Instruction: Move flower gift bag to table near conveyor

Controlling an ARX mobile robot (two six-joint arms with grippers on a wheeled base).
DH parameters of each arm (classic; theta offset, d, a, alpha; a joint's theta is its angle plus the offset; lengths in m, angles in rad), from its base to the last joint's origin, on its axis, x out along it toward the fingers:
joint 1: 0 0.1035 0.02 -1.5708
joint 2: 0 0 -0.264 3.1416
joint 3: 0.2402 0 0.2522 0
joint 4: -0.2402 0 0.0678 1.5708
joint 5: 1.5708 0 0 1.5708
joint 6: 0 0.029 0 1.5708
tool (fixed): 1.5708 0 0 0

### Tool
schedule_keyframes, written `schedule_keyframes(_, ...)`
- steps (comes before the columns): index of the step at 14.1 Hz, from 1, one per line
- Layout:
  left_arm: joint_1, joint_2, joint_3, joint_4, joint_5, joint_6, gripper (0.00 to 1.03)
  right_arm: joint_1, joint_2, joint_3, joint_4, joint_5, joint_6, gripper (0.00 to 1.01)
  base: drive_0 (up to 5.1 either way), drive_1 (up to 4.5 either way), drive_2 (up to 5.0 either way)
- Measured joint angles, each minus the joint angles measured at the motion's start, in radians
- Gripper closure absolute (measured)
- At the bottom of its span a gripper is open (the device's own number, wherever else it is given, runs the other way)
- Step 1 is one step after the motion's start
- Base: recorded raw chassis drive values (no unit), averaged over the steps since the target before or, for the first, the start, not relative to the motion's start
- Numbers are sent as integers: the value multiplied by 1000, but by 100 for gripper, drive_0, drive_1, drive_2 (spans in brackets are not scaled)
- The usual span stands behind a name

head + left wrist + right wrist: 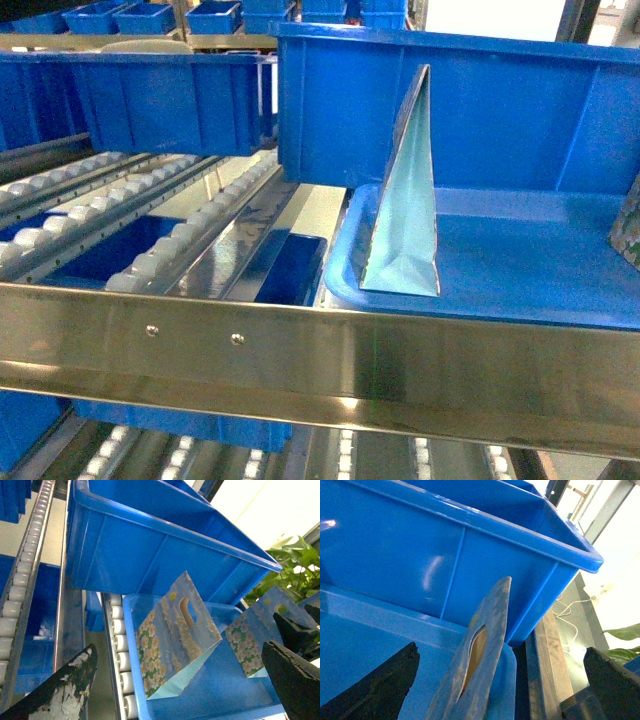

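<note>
**Two-armed pick from the conveyor (300,340) — approach stage.** A shallow blue tray (520,270) sits on the sloping roller tracks (170,240), in front of a deep blue bin (500,110). Two flowered paper bags stand upright in it, well apart. No view shows a dark figure on either, so the prints do not tell them apart.

The one taken here as the flower gift bag (492,620) stands at the right end of the tray. That is a judgement, made because the right gripper (501,650) has its fingers spread wide to either side of the bag's thin top edge, without touching it. The other flower bag (405,200) stands at the near left of the tray, edge-on to the head camera. The left gripper (177,652) is also spread wide, holds nothing, and is set back from both bags.

The step in hand is closing on the bag. It would go best with the pads on the two printed faces just below the handle slot, and with light pressure — stiff paper creases and a wedge tips easily. The bag should then be lifted straight up clear of the tray rim before it is carried. The table is not in view.
</note>
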Motion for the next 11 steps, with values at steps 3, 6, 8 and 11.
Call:
schedule_keyframes(3,0,0,0,0,0,0,5,0,0,-1,0,0,0,3,0,0,0)
schedule_keyframes(6,0,0,0,0,0,0,5,0,0,-1,0,0,2,21,0,0,0)
schedule_keyframes(8,0,0,0,0,0,0,5,0,0,-1,0,0,2,41,0,0,0)
schedule_keyframes(11,0,0,0,1,0,0,5,-12,-1,0,14,-35,30,99,0,0,0)
